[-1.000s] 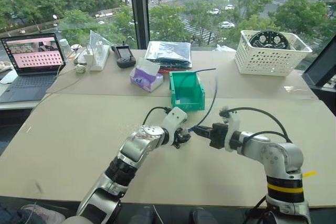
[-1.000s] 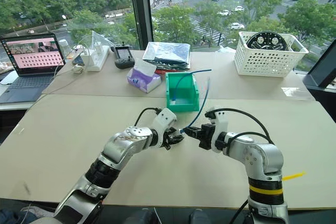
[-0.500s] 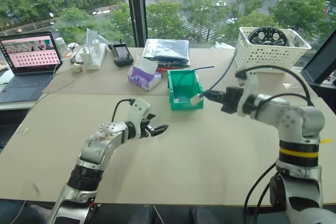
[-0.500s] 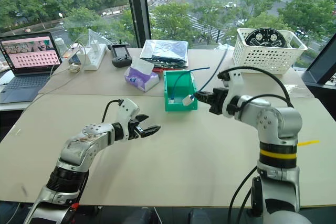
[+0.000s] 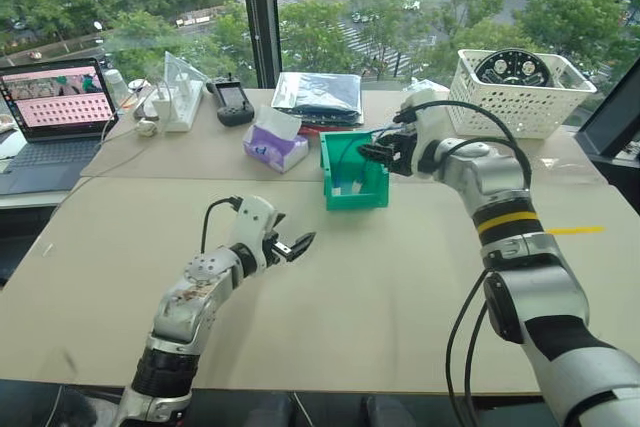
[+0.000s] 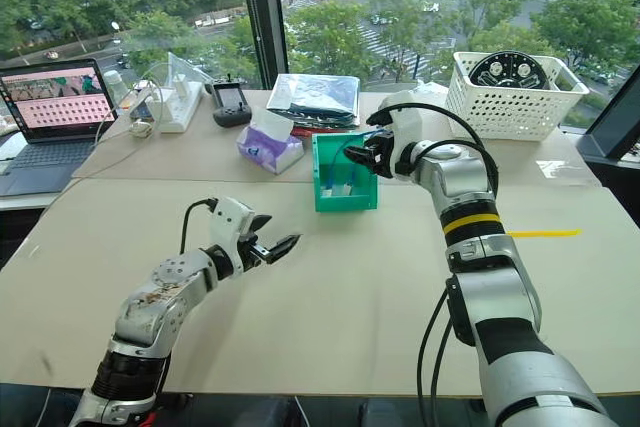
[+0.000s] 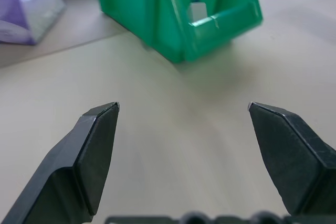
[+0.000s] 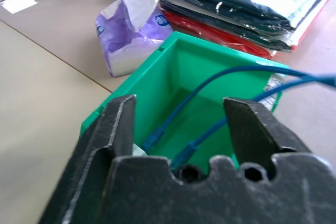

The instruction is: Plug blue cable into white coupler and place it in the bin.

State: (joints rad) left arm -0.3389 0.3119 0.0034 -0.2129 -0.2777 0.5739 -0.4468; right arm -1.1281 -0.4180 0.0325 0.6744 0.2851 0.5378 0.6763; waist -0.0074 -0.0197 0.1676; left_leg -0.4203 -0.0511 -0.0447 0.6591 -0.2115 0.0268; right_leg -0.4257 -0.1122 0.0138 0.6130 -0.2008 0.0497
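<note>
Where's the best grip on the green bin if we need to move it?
Probably the bin's cut-down front lip or a side wall, pinched from above. Its top is open and the walls are thin and upright; blue cables trail over the back rim, so avoid that side.

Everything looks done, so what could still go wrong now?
The cable arches out over the bin rim, right beside the open right gripper; pulling back might snag it and drag it out, or tip the light bin. The coupler sits at the bin's low front and could spill.
</note>
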